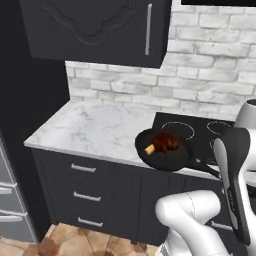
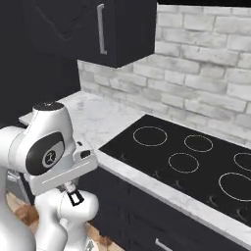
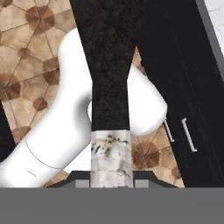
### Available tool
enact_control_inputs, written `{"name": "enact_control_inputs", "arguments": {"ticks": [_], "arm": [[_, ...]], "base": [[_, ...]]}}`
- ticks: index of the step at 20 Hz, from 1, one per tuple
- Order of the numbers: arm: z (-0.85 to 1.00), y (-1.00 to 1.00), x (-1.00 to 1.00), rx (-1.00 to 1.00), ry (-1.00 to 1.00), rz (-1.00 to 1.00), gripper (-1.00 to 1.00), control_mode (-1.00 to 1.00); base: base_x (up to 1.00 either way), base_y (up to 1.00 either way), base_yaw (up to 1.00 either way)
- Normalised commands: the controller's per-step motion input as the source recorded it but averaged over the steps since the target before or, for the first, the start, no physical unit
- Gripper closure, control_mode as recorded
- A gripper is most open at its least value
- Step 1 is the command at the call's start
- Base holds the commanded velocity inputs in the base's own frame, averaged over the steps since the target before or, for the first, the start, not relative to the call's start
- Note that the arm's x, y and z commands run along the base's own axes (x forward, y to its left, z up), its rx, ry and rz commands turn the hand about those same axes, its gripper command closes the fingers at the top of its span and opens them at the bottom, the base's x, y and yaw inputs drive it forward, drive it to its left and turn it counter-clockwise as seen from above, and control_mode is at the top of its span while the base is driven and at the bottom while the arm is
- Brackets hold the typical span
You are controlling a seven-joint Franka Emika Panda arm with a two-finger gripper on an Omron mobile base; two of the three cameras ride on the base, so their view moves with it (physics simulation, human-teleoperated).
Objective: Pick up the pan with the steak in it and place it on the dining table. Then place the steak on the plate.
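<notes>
Left base view has the pan (image 1: pixel 163 151) tilted in the air at the front edge of the marble bench (image 1: pixel 97 131), its round black bowl hanging partly over the edge and partly over the near-left corner of the black cooktop (image 1: pixel 197 136). The steak (image 1: pixel 163 142) lies inside the pan toward its 12 o'clock side, reddish-brown, with its tan bit pointing to about 8 o'clock. The pan's long thin handle (image 1: pixel 204 167) runs off toward 4 o'clock and passes behind the robot's white and dark forearm, so where it ends cannot be seen there.

Hand view looks along that handle (image 3: pixel 110 65): a rough black bar widens from the bottom centre up toward 12 o'clock, and its pale marbled end sits right between the jaws (image 3: pixel 111 183) at 6 o'clock. The jaws are clenched on the handle end, one dark tip on each side of it. Below lie brown patterned floor tiles (image 3: pixel 30 52) and, at 3 o'clock, dark cabinet fronts with pale bar pulls (image 3: pixel 189 134).

Right base view shows the cooktop (image 2: pixel 196 166) with its ring-marked burners bare, set into the marble bench (image 2: pixel 98 117) under a white brick wall (image 2: pixel 206 73). A dark wall cabinet (image 2: pixel 112 29) hangs at 11 o'clock. Dark drawers (image 1: pixel 85 192) with silver pulls fill the front of the bench in the left base view.
</notes>
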Motion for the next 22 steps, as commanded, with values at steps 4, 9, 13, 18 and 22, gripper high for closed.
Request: {"name": "enact_control_inputs", "arguments": {"ticks": [4,9,13,18,22], "arm": [[0.0,0.0,0.0,0.0,0.0,0.0,1.0,1.0],[0.0,0.0,0.0,0.0,0.0,0.0,1.0,1.0],[0.0,0.0,0.0,0.0,0.0,0.0,1.0,1.0],[0.0,0.0,0.0,0.0,0.0,0.0,1.0,1.0],[0.0,0.0,0.0,0.0,0.0,0.0,1.0,1.0]], "base": [[-0.02,0.0,0.5],[-0.02,0.0,0.5],[-0.02,0.0,0.5],[-0.12,0.15,0.46],[-0.29,0.44,0.39]]}}
